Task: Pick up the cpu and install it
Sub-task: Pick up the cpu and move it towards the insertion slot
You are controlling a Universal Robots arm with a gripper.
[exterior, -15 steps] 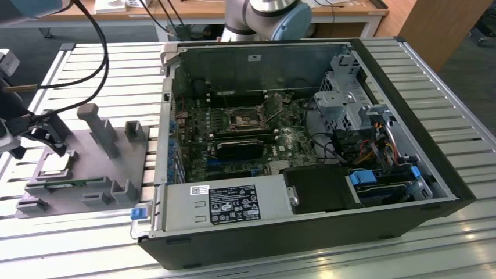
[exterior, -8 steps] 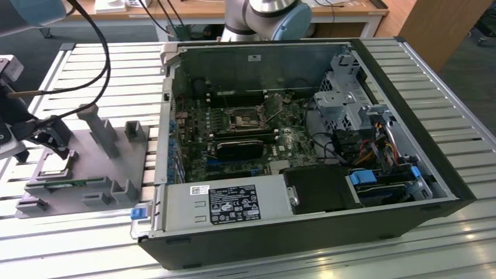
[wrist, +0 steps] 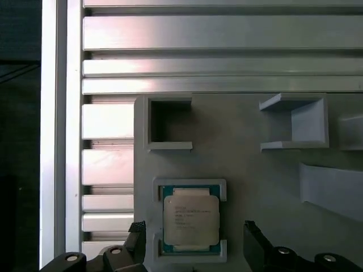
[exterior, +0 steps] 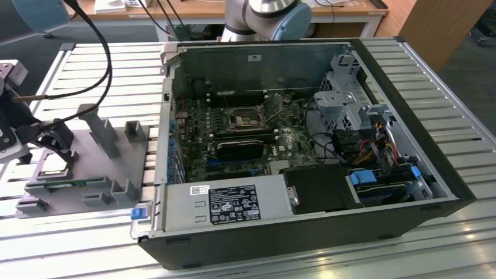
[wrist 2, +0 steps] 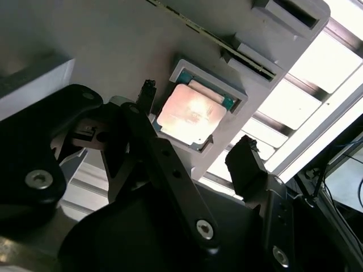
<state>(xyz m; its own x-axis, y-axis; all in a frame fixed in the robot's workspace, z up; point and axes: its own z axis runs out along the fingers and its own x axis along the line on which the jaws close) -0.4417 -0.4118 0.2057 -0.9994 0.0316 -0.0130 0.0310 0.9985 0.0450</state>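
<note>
In the first wrist view our hand [wrist: 191, 233] hangs wide open and empty, fingers [wrist: 253, 241] flanking the cpu [wrist: 190, 216] seated in the grey holder [wrist: 249, 170], so we judge a square, centred descent matters.

One cpu [wrist: 190, 220], perhaps one memory stick [exterior: 78, 183]

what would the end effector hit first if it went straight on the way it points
Probably the flat square silver-topped cpu, seated in the grey plastic fixture; the open end effector points at it, depth unclear.
</note>
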